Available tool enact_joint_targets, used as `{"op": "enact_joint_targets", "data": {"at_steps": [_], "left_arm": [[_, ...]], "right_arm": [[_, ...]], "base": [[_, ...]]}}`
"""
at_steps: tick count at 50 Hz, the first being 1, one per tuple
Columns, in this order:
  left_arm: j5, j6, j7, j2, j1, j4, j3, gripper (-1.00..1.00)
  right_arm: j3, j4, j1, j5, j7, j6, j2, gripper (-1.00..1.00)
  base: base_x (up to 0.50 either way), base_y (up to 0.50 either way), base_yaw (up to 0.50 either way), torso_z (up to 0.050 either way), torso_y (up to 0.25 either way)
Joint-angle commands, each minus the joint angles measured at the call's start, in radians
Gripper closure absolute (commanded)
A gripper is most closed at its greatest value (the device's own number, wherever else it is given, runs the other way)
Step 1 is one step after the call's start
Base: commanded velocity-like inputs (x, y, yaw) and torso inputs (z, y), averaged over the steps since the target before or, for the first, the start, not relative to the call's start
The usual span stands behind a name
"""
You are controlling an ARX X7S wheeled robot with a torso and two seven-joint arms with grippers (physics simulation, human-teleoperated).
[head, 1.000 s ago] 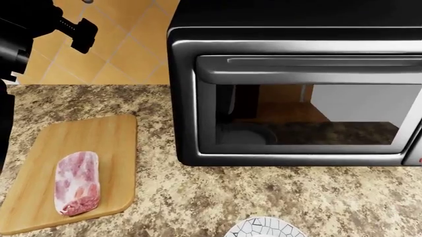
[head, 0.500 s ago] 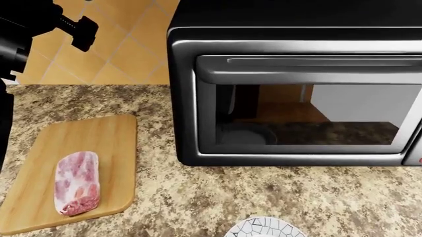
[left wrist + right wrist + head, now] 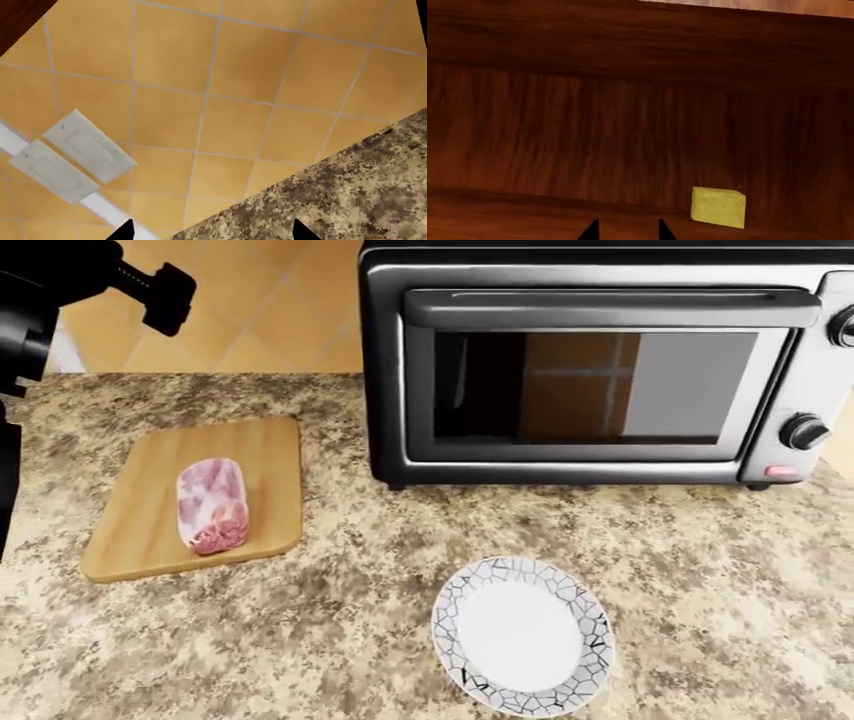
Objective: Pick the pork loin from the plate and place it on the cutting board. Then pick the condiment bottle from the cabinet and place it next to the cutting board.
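Observation:
The pork loin [image 3: 212, 506] lies on the cutting board [image 3: 147, 530] at the counter's left. The plate [image 3: 522, 647] is bare, near the front middle. My left arm [image 3: 54, 290] is raised at the top left, above and behind the board. My left gripper [image 3: 213, 236] is open and empty, facing the tiled wall and the counter's edge. My right gripper [image 3: 627, 232] is inside a dark wooden cabinet, its fingertips [image 3: 590, 231] a small gap apart with nothing between them. The condiment bottle is out of view. The right arm does not show in the head view.
A steel toaster oven [image 3: 601, 370] stands at the back right of the speckled granite counter [image 3: 334, 640]. A yellow block [image 3: 718, 206] sits on the cabinet shelf beside my right gripper. Two wall outlets [image 3: 70, 160] are on the tiled wall.
The head view has drawn back and up: the whole plate, the oven's knobs and more counter now show. The pork loin stays on the board. My left arm holds its place.

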Motion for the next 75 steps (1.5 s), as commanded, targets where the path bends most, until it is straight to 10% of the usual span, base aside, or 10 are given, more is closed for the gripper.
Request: {"op": "enact_joint_targets", "data": {"at_steps": [1, 26, 34, 66, 75], "left_arm": [[0.001, 0.0, 0.004, -0.003, -0.009, 0.0, -0.003, -1.0], [-0.001, 0.008, 0.0, -0.011, 0.009, 0.0, -0.018, -1.0], [-0.003, 0.011, 0.005, -0.002, 0.013, 0.0, -0.028, -1.0], [-0.039, 0.082, 0.025, -0.078, 0.052, 0.004, -0.089, -1.0], [-0.146, -0.206, -0.02, -0.243, 0.278, 0.572, -0.19, -1.0]], "right_arm": [[-0.001, -0.001, 0.003, 0.001, -0.008, -0.001, -0.001, 1.0], [-0.001, -0.001, 0.003, 0.001, -0.008, -0.001, -0.001, 1.0], [0.014, 0.042, 0.003, 0.161, -0.285, -0.069, -0.043, 1.0], [0.007, 0.203, 0.003, 0.292, -0.528, 0.017, -0.084, 1.0], [0.025, 0.195, 0.003, 0.294, -0.537, 0.073, -0.083, 1.0]], "base": [[-0.5, 0.0, 0.0, 0.0, 0.0], [-0.2, 0.0, 0.0, 0.0, 0.0], [0.0, 0.0, 0.0, 0.0, 0.0], [0.0, 0.0, 0.0, 0.0, 0.0], [0.0, 0.0, 0.0, 0.0, 0.0]]}}
